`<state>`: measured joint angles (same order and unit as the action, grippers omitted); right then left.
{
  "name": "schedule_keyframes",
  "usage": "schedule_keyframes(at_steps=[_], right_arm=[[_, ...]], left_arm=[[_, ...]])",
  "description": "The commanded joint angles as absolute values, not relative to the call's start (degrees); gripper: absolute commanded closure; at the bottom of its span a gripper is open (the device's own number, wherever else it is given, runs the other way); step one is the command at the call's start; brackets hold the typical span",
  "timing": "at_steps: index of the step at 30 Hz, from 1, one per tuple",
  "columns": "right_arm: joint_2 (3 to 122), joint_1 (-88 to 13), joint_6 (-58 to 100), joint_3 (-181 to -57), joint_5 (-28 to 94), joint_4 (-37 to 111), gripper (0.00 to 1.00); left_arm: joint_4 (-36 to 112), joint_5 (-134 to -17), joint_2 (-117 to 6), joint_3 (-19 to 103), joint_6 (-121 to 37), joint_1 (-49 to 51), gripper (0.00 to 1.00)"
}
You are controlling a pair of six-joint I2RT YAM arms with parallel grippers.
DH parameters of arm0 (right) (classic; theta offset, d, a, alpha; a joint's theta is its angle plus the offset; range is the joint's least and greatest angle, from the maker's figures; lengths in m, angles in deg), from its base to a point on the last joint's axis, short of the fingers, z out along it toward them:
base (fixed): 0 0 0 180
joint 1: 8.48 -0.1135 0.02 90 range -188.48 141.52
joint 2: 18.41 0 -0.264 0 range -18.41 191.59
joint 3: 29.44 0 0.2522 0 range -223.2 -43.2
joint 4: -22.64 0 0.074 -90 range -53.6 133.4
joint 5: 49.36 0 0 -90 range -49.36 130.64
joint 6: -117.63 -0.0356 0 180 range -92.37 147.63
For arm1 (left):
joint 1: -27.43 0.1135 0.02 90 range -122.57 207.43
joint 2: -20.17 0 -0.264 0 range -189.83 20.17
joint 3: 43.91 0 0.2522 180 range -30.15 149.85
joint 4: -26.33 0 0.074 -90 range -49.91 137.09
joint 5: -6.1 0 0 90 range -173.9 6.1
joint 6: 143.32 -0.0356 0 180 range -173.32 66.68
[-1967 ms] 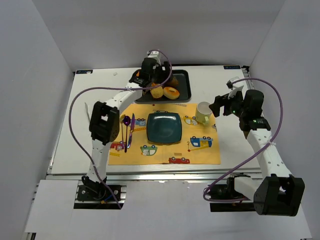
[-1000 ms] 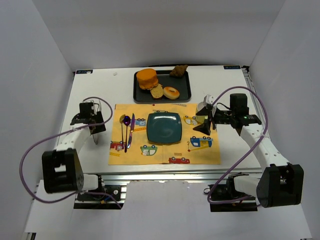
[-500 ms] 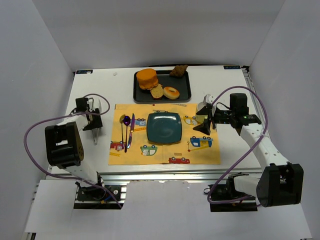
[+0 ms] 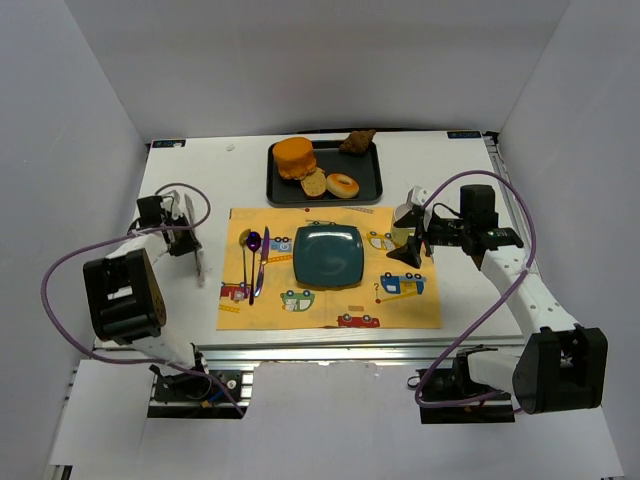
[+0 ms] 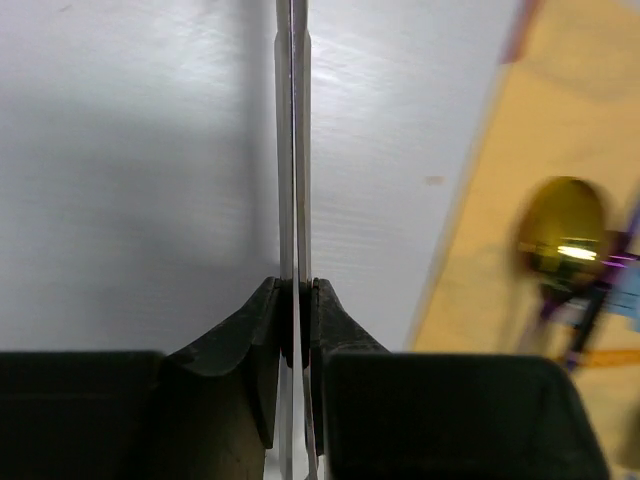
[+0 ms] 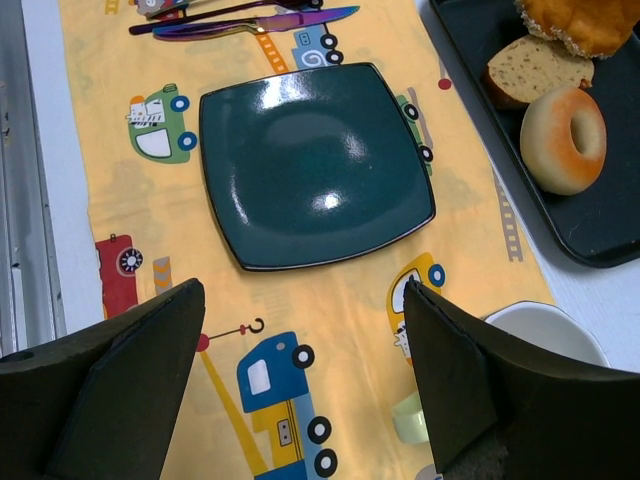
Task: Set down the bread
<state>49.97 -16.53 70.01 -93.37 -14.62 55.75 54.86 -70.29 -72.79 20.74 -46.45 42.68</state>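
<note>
The bread point(image 4: 343, 185), a small golden ring with a centre hole, lies on the black tray point(image 4: 372, 187) at the back; the right wrist view shows the bread point(image 6: 563, 138) at its upper right. On the white table left of the placemat, my left gripper point(image 4: 188, 243) is shut on thin metal tongs point(image 4: 200, 265). In the left wrist view the two metal strips of the tongs point(image 5: 296, 140) sit pinched together in that gripper point(image 5: 297, 290). My right gripper point(image 4: 408, 238) hangs open over the placemat, right of the dark teal plate point(image 4: 328, 255), with nothing between its fingers point(image 6: 130, 370).
On the tray with the bread are a large orange loaf point(image 4: 294, 157), a flat pale slice point(image 4: 314, 182) and a brown pastry point(image 4: 357, 142). A purple spoon and knife point(image 4: 255, 262) lie left of the plate point(image 6: 315, 165). A white cup point(image 6: 545, 335) stands by my right gripper.
My left gripper has closed on the tongs while that arm moved slightly toward the back of the table. The right arm has barely moved.
</note>
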Motion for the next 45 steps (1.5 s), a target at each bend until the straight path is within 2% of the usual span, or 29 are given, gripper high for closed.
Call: schedule_keyframes(at_steps=[1, 6, 10, 14, 19, 29, 36, 45], right_arm=[[48.7, -16.6, 69.4, -95.7, -14.6, 54.4, 0.15], [48.3, -16.4, 68.7, -95.1, -14.4, 53.6, 0.15], [47.6, -16.2, 68.5, -94.6, -14.2, 53.3, 0.15], [46.9, -16.0, 68.1, -94.0, -13.8, 52.9, 0.15], [45.9, -15.6, 67.8, -93.3, -13.6, 52.5, 0.14], [44.6, -14.9, 67.6, -91.9, -13.7, 51.8, 0.14], [44.2, -14.4, 67.5, -91.2, -13.8, 51.3, 0.14], [44.4, -14.2, 66.2, -90.7, -14.2, 49.7, 0.14]], left_arm=[[49.5, -59.5, -62.7, 22.3, -33.9, 37.1, 0.86], [45.0, -57.6, -63.1, 26.2, -20.4, 23.6, 0.79], [34.7, -55.4, -66.3, 26.8, -8.8, 14.7, 0.73], [31.0, -54.6, -70.6, 29.7, -3.9, 9.6, 0.58], [34.3, -55.4, -75.0, 35.2, -4.1, 6.7, 0.49], [39.7, -60.3, -79.9, 39.6, -4.7, 5.5, 0.49], [42.5, -64.4, -78.7, 39.5, -0.4, 5.5, 0.52], [47.6, -65.0, -78.6, 40.2, -0.5, 5.5, 0.51]])
